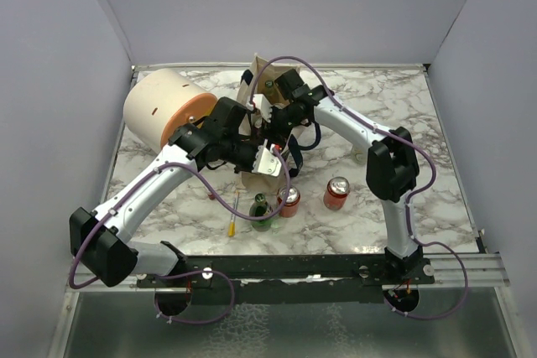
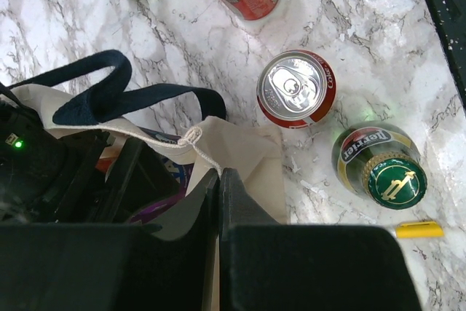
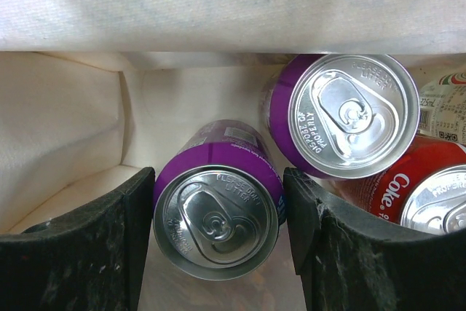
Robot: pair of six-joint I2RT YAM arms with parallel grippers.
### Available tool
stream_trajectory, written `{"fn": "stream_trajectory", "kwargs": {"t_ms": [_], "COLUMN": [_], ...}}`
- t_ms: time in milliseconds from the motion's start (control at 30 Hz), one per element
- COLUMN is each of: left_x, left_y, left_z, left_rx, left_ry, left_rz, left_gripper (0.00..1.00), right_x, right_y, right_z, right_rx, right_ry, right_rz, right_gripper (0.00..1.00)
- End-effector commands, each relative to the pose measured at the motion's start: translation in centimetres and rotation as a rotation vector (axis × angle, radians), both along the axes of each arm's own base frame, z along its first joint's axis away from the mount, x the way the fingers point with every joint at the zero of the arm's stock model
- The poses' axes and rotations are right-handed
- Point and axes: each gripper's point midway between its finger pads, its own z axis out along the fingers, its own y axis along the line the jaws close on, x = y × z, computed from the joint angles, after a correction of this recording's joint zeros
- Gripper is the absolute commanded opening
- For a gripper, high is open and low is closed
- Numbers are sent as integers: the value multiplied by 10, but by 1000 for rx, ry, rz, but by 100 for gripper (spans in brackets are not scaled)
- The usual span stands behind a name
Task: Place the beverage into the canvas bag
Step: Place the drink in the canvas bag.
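The right gripper (image 3: 217, 174) has its 2 black fingers set against either side of an upright purple can (image 3: 216, 223), inside the canvas bag (image 3: 65, 121). The can's lower body is hidden beneath its own silver lid. Also in the bag are a 2nd purple can (image 3: 353, 114), a red Coke can (image 3: 408, 194) cut off by the frame, and a white-labelled container (image 3: 444, 107) too clipped to name. From overhead, both arms cover most of the bag. The left gripper (image 2: 220, 176) is pinched tight on the bag's rim. The bag is cream canvas with navy handles (image 2: 109, 92) and stands on a white, grey-veined marble table (image 2: 364, 20). Just outside the bag stand another cola can (image 2: 296, 89) and a green Perrier bottle (image 2: 380, 169). Grey walls (image 1: 277, 6) enclose the table.
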Motion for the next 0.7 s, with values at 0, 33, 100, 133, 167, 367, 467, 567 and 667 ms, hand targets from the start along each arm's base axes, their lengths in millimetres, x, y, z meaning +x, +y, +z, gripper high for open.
{"fn": "stream_trajectory", "kwargs": {"t_ms": [0,33,100,133,167,367,467,567,667], "left_x": [-12,-12,-13,-12,-12,-12,-12,-12,-12], "left_y": [11,11,12,12,12,13,13,13,14], "left_z": [-8,-8,-8,-8,-8,-9,-9,-9,-10], "left_rx": [41,41,43,43,44,46,41,36,38], "left_ry": [43,44,45,43,43,40,38,36,35], "left_rz": [19,20,21,22,23,26,31,31,35], "left_gripper": [1,2,1,1,2,2,1,1,2], "right_x": [5,6,6,5,5,3,1,-2,-5], "right_y": [-1,-2,-4,-5,-5,-9,-9,-5,-3], "right_z": [-11,-14,-21,-23,-25,-35,-35,-27,-15], "right_rx": [-14,-18,-30,-33,-36,-54,-55,-28,-1], "right_ry": [-33,-36,-37,-38,-37,-33,-25,-25,-32], "right_rz": [-12,-13,-11,-9,-7,2,13,32,47], "right_gripper": [13,15,18,21,23,35,40,53,65]}}
